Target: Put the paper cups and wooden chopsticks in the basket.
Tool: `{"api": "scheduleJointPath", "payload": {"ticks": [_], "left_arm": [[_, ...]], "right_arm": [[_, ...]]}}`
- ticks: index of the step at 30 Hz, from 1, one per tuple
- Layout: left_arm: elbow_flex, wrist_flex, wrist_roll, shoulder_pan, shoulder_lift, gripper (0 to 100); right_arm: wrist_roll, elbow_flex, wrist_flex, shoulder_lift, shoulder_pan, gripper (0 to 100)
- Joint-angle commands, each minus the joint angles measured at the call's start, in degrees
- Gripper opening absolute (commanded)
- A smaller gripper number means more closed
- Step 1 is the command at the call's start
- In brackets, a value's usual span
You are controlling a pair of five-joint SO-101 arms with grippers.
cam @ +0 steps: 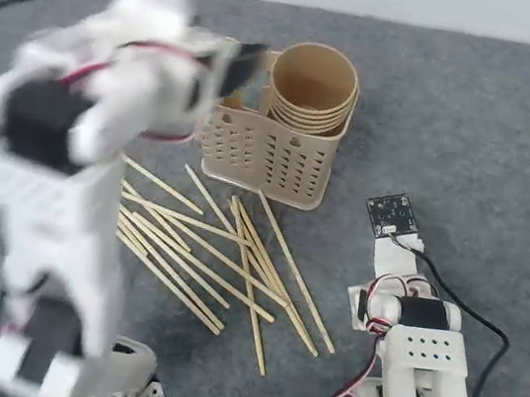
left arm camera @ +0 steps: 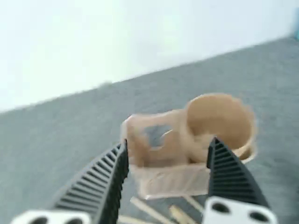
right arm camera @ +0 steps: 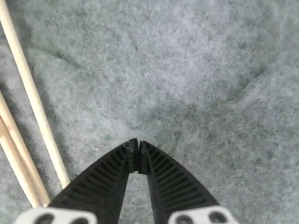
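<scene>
Pose: left end effector [left arm camera: 169, 142] raised, agape — right end effector [right arm camera: 138, 142] low, pinched.

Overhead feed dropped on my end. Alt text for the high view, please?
A stack of tan paper cups sits in the right compartment of a beige perforated plastic basket, with loose wooden chopsticks scattered on the grey carpet before it. The left arm is raised beside the basket; the right arm rests low.

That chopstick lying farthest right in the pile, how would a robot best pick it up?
Probably from straight above, jaws straddling the rightmost chopstick across its width near the middle. It lies flat on the grey mat, thin and long, and its outer side is bare, so a mid-length pinch should keep it balanced.
</scene>
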Motion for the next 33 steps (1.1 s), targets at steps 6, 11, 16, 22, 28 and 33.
{"api": "scheduleJointPath", "payload": {"ticks": [6,11,16,22,28,33], "left_arm": [[41.27,-6.24,0.18,-22.33,-31.38,26],[70.46,-21.45,0.18,-33.05,-39.74,26],[94.90,-39.12,0.18,-38.77,-40.53,26],[111.69,-53.27,0.18,-39.74,-40.53,26],[112.48,-55.47,0.18,-40.09,-40.44,26],[111.60,-55.56,0.26,-42.29,-40.35,26]], "right_arm": [[0.53,-0.18,-0.31,-0.13,-0.75,0.9],[0.18,-0.44,0.84,-0.13,-3.21,1.2],[0.26,-0.62,0.84,-0.13,-11.38,1.3],[0.70,-7.03,3.91,0.40,-18.77,4.1],[-1.93,-15.91,2.95,0.57,-23.25,13.9],[-2.81,-15.82,-9.27,6.02,-27.74,12.5]]}}
